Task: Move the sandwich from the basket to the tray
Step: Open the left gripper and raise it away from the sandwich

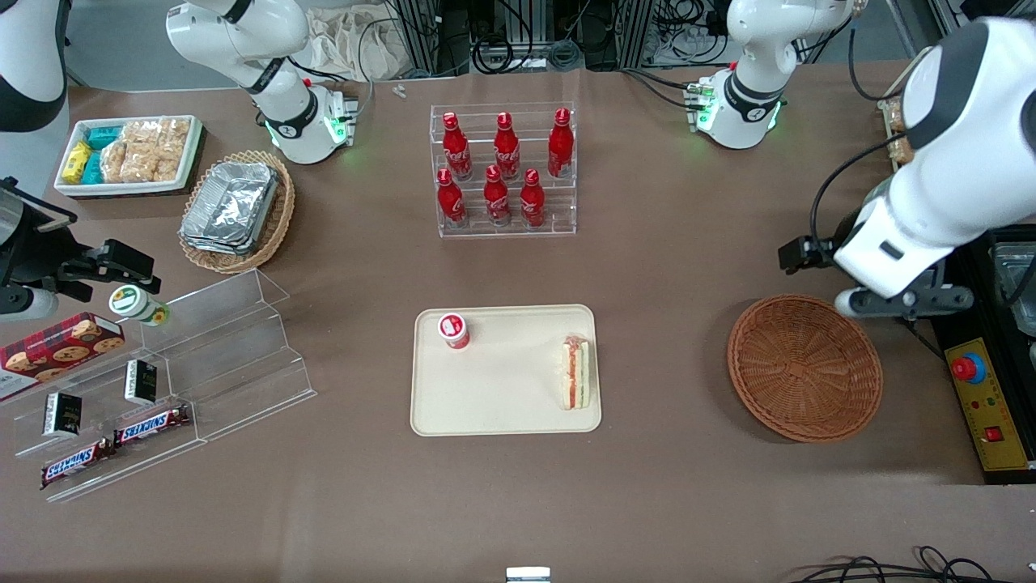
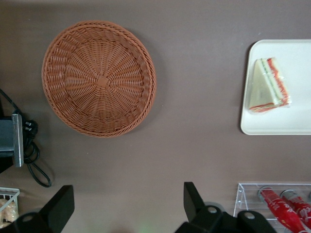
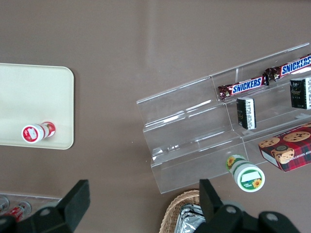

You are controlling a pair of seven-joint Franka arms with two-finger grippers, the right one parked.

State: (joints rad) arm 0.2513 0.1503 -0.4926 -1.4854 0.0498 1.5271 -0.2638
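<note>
Resting places: everything the task names sits on the brown table (image 1: 664, 267), taken below from the biggest thing down.
Arm: the working arm's white forearm slopes down over its end of the table, wrist bent so the camera looks straight down; the pose reads as a raised, pulled-back stance, not a reach.
Tray: the tray (image 1: 502, 409) lies flat at the table's middle, nearer the front camera than the bottle rack (image 1: 506, 174); its low rim should keep loose items from sliding off.
Basket: the basket (image 1: 804, 367) sits well apart from the tray, toward the working arm's end, and nothing lies in it (image 2: 99, 77).
Gripper: the gripper (image 2: 127, 204) hangs high above bare table beside the basket, farther from the front camera than the basket's rim; its jaws stand wide apart with nothing between them, which suits a release already made.
Sandwich: the sandwich (image 1: 576, 372) lies on its side on the tray, close to the rim that faces the basket; the wrist view shows its filling stripes along one edge (image 2: 268, 86). That spot is probably the shortest carry from the basket.
Cup: a small red-and-white cup (image 1: 454, 330) stands upright on the tray, apart from the sandwich.
Progress: judged from this layout, the task looks complete.
</note>
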